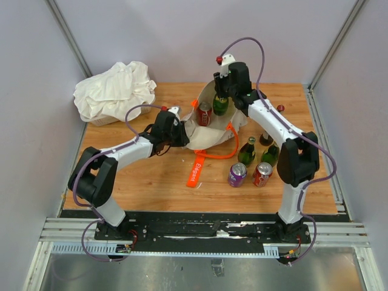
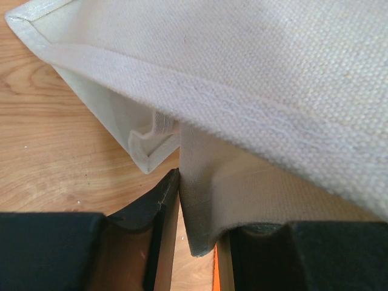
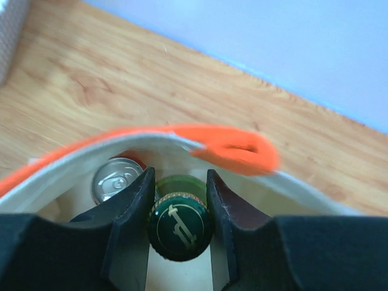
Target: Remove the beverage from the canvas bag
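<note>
bottle (image 3: 180, 227) (green) gripped by right pincer (image 3: 179, 182), arm (image 1: 273, 124) arched over canvas bag (image 1: 209, 134).

Left tool (image 2: 197, 212) pinching, right tool (image 3: 179, 197) clamped

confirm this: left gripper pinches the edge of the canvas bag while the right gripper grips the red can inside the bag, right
Not quite: the right gripper grips the green bottle by its cap, not the red can beside it, as the right wrist view shows. The left gripper does pinch the edge of the canvas bag.
</note>
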### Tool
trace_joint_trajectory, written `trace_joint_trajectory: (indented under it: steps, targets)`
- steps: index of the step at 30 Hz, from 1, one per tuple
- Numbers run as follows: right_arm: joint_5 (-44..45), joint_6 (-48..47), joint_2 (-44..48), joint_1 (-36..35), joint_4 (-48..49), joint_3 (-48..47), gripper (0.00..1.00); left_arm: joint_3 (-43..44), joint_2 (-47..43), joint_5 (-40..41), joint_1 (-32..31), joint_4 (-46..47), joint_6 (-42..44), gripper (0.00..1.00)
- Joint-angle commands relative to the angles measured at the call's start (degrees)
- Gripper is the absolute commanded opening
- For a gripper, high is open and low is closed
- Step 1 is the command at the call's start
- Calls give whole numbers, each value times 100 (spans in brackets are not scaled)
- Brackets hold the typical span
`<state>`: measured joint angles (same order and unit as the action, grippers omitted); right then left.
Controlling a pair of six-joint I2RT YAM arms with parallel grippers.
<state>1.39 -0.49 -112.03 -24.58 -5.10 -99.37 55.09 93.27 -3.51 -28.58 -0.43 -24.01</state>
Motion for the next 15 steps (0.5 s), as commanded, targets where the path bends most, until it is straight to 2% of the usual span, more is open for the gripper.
trace_joint_trajectory:
  steps: [1, 9, 15]
  targets:
    - [-340, -222, 1146, -29, 638, -190, 1, 16, 255, 32, 27, -392, 59, 31]
    - [-693, -450, 2088, -324, -86, 40, 1, 104, 345, 58, 23, -338, 45, 31]
    - [-497, -815, 3228, -1067, -389, 1126, 1, 204, 438, 121, 34, -306, 61, 31]
